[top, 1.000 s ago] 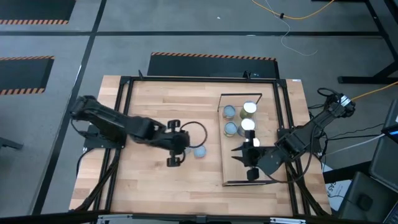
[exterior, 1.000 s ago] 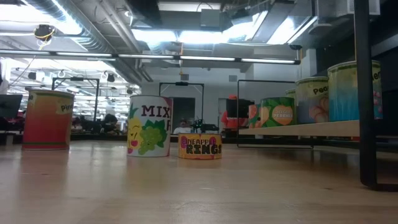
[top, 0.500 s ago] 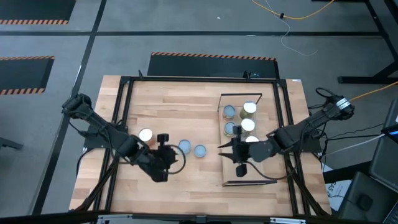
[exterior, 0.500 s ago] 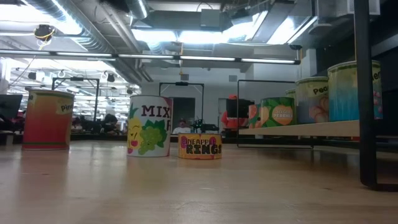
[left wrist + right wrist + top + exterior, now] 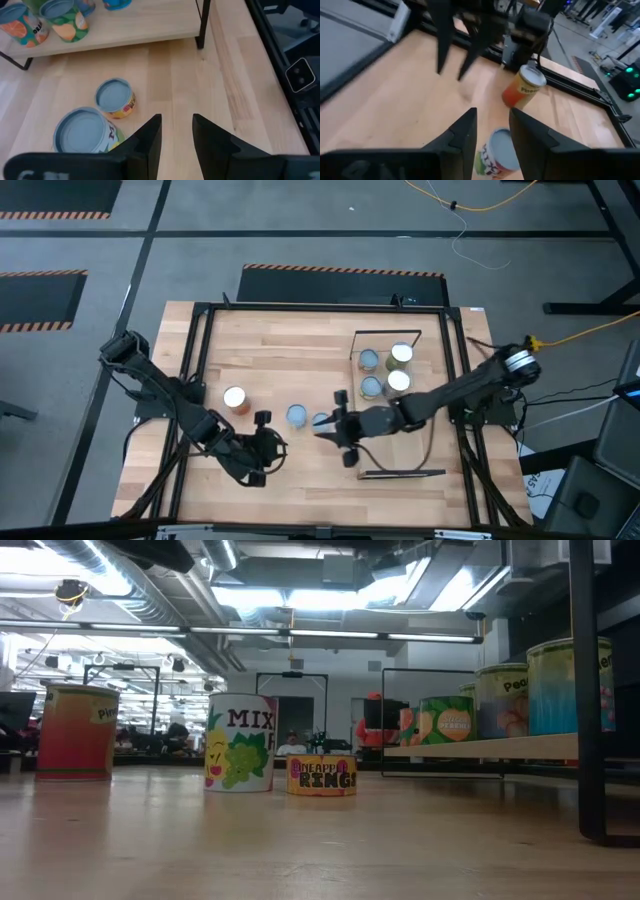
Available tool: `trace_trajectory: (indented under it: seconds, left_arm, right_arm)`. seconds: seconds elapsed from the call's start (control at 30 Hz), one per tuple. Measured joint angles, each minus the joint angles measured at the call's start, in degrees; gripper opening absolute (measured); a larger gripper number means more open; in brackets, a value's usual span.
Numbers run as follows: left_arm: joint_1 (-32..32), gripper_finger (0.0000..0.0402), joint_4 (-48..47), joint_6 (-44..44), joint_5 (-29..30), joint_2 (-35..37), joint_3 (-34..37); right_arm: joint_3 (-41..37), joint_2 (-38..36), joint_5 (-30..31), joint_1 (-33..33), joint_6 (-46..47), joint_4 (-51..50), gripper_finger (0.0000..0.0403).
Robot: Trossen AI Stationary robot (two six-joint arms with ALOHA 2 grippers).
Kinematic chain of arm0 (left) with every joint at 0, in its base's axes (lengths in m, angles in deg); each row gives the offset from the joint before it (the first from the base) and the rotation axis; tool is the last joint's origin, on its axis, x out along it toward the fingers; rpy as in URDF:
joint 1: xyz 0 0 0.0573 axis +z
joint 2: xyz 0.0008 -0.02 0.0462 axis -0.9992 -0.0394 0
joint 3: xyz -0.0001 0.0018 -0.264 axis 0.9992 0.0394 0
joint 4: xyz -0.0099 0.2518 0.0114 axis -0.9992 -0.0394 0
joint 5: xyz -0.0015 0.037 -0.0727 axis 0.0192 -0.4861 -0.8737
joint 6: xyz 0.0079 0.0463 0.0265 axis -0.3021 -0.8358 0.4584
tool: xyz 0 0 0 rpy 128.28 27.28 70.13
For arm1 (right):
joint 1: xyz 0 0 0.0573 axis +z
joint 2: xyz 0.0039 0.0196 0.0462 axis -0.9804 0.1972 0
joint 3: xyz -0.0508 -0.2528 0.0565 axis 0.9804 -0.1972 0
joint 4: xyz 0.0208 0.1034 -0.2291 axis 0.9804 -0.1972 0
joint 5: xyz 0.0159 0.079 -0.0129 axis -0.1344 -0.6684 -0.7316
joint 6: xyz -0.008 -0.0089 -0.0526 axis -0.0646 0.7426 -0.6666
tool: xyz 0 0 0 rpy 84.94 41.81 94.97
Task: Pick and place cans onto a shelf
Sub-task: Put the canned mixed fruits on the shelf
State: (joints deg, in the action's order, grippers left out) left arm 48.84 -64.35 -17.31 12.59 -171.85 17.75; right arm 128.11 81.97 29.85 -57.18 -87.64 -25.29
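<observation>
Sitting loose on the table (image 5: 280, 350), just off the shelf's (image 5: 425, 450) open long side, are two blue-topped cans: a short one (image 5: 321, 421) nearest the shelf and a taller one (image 5: 297, 415) touching or almost touching it on the far side. An orange-sided can (image 5: 236, 398) stands farther out from the shelf. Five more cans (image 5: 385, 370) are already on the shelf. All stand upright, long axis vertical. The right gripper (image 5: 341, 430) has reached out past the shelf edge and sits high above the short can, fingers spread, nothing held. It is clearly the nearer arm. The left gripper (image 5: 262, 448) waits farther from the shelf, fingers apart and empty. Likely next: right closes on the short can.
</observation>
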Motion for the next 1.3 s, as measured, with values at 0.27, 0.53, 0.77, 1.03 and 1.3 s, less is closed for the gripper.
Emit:
trace_trajectory:
  seconds: [0.27,0.53,0.77,1.03,1.3]
  left_arm:
    - [-0.1,0.0102,0.3,0.0,0.0,0.0,0.0]
    - [-0.1,0.0102,0.6,0.0,0.0,0.0,0.0]
    - [-0.1,0.0102,0.6,0.1,0.0,0.0,0.0]
    - [-0.1,0.0102,0.6,0.1,0.0,0.0,0.0]
    - [-0.1,0.0102,0.6,0.1,0.0,0.0,0.0]
  right_arm:
    - [0.0,8.3,-2.6,-3.6,-2.1,5.8,0.0118]
    - [0.0,12.7,-9.1,-7.7,-1.8,10.2,0.0118]
    - [0.0,14.9,-14.1,-10.1,-1.7,12.2,0.0118]
    - [0.0,17.6,-15.5,-11.2,-1.7,12.3,0.0118]
    - [0.0,17.8,-15.5,-11.2,-1.7,12.2,0.0118]
